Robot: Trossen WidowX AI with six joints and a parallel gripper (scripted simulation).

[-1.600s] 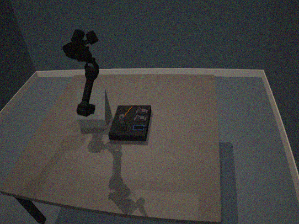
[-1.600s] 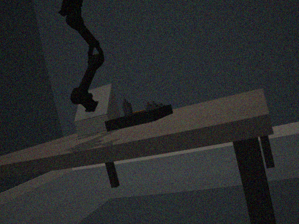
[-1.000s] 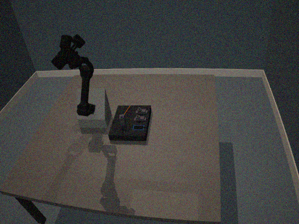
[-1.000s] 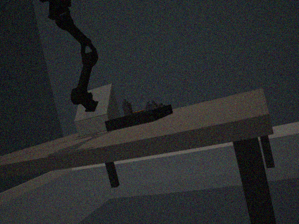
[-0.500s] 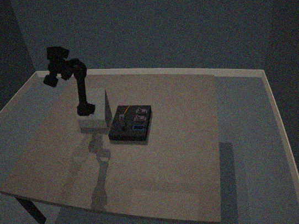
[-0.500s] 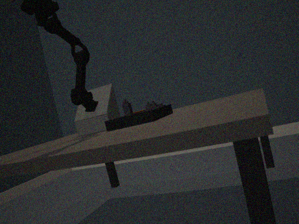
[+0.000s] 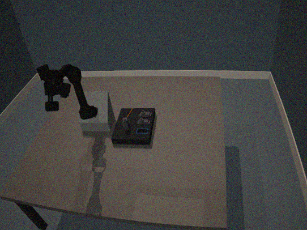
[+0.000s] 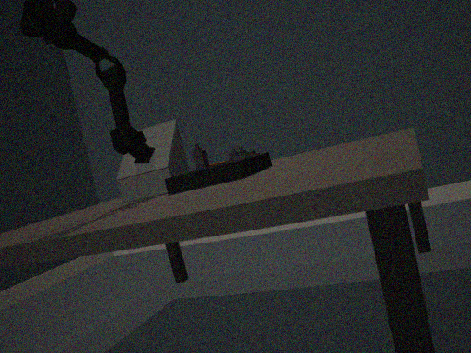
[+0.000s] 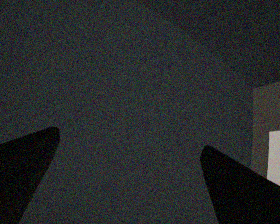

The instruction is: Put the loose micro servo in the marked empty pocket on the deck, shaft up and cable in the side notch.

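Observation:
The robot's black deck [image 7: 120, 135] [image 8: 226, 173] lies on the table. The blue-outlined pocket [image 7: 137, 131] near its front right looks dark and empty. A small upright grey part [image 7: 125, 120] [image 8: 200, 157] stands on the deck's left side, with an orange cable [image 7: 129, 113] running back from it. It may be the loose servo, but noise hides its shaft, ears and pose. My gripper [image 9: 131, 145] is wide open with nothing between its fingers. It is raised high at the upper left in the top view, well away from the deck, and the wrist view does not show the deck.
The arm's base stands on a pale block [image 7: 96, 124] [image 8: 158, 149] just left of the deck. Two pale-topped parts [image 7: 145, 113] [image 7: 144, 120] sit behind the pocket. The table's [image 7: 181, 165] right edge drops to the floor.

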